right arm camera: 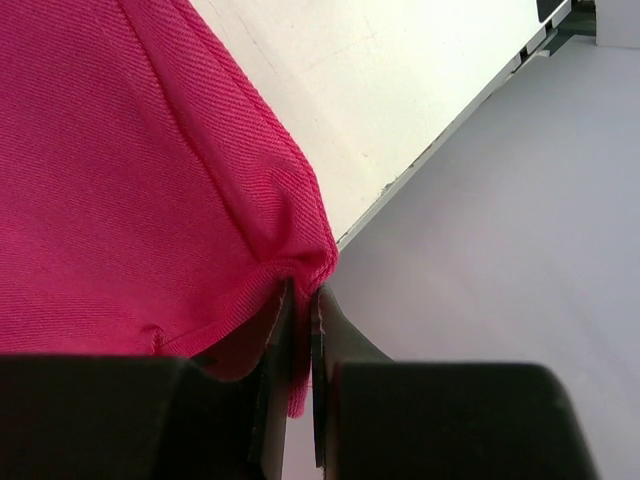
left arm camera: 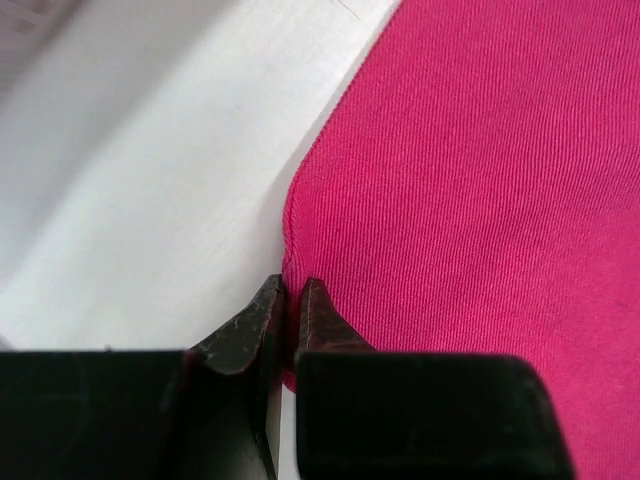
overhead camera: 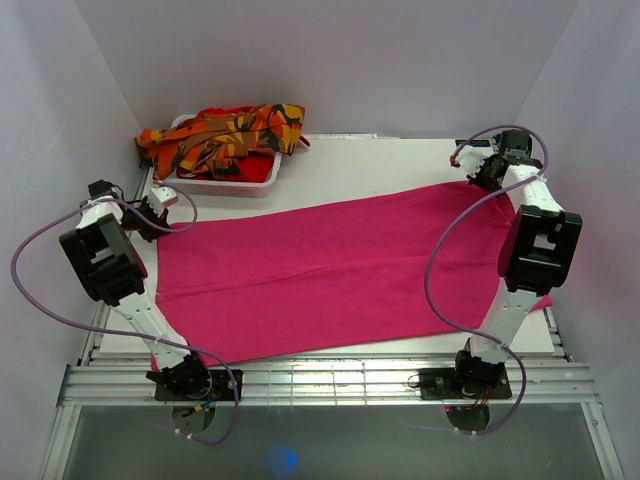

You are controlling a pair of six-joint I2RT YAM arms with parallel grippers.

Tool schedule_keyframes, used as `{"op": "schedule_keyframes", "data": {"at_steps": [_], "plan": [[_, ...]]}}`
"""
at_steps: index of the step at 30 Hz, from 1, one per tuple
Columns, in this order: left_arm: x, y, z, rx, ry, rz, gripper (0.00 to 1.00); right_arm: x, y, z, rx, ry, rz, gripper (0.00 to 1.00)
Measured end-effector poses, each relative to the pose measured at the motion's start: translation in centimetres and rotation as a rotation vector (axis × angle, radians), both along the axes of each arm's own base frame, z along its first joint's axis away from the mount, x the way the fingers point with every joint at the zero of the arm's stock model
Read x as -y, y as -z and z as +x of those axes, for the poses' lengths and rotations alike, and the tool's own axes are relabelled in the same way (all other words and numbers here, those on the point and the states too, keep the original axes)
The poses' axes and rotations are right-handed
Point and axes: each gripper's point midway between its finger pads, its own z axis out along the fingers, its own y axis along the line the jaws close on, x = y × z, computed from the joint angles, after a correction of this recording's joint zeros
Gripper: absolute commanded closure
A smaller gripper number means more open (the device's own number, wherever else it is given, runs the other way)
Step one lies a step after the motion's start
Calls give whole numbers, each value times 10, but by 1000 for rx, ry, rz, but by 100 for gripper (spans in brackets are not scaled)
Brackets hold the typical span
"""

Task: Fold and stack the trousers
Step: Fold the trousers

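Left claw (left arm camera: 291, 300) and right claw (right arm camera: 303, 300) pinched on the pink trousers (overhead camera: 330, 270).
Opposite ends are held, the cloth spread flat on the table (overhead camera: 380, 165); camouflage trousers (overhead camera: 225, 132) are heaped in the basket (overhead camera: 230, 186).

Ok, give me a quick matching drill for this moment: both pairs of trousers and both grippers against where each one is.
Things: 1 pink trousers; 2 camouflage trousers; 3 left gripper; 4 right gripper.
Places: A shut on the pink trousers' far right corner; B heaped over the white basket; C spread across the table; D shut on the pink trousers' far left corner.
Pairs: 1-C, 2-B, 3-D, 4-A.
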Motion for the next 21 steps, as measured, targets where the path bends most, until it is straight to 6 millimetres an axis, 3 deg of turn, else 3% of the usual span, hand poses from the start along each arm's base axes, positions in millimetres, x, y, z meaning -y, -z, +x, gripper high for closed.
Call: {"op": "schedule_keyframes", "data": {"at_steps": [3, 7, 11, 14, 17, 21], "plan": [[-5, -23, 9, 69, -22, 9, 100, -1, -7, -4, 6, -12, 24, 92], [-7, -69, 11, 195, -35, 9, 100, 4, -39, -19, 57, -31, 59, 92], [-6, -112, -22, 289, -29, 11, 100, 16, -79, -61, 124, -52, 75, 92], [-4, -127, -65, 316, -11, 39, 100, 27, -88, -103, 144, -68, 60, 92], [2, -107, -113, 249, -6, 48, 100, 33, -65, -145, 94, -70, 55, 92], [24, -32, -182, 2, 14, 10, 100, 33, 6, -197, -82, -32, 113, 92]]}}
